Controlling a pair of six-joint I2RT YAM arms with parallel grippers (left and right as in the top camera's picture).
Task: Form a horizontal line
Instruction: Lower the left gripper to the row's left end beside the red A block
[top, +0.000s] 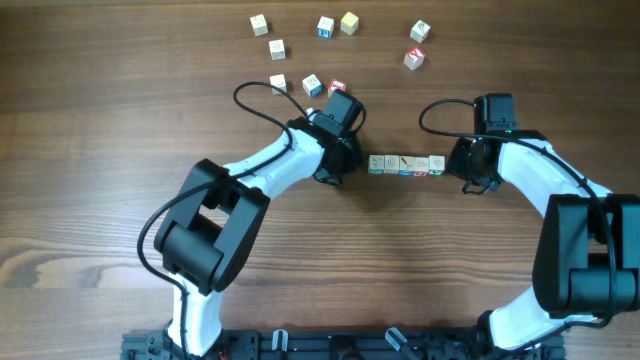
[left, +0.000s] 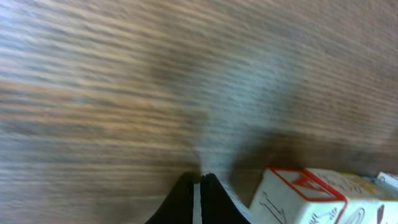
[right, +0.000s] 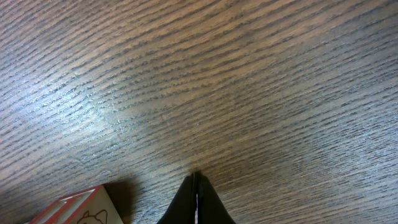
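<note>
Wooden table (top: 120, 120) filled the field. Left arm (top: 260, 170) and right arm (top: 560, 190) both reached toward mid-table. The horizontal line (top: 405, 164) lay there: a short straight row of small printed cubes, touching side to side. Loose cubes (top: 325, 26) were scattered well apart towards the far edge, with three of them nearer, just beyond the left wrist.

Left gripper (left: 200, 182): fingers pressed almost together with a hairline slit between them, nothing held. Right gripper (right: 196, 182): fingers fully together, empty.

Risks, as judged:
- The cubes looked light and only rested against each other. Uneven squeezing from the two ends could buckle the row or pop a middle cube out.
- A narrow closed tip pushing off-centre on an end cube would likely twist it out of square.
- Either arm lifting away at a slant could drag its end cube and open a gap.

Position: the row ran left to right between the two grippers, one tip at each end. From the left wrist, the end cube sat just beside the tips, low and to the right. From the right wrist, the other end cube showed at the lower left corner, near the tips. Contact could not be confirmed at either end.
</note>
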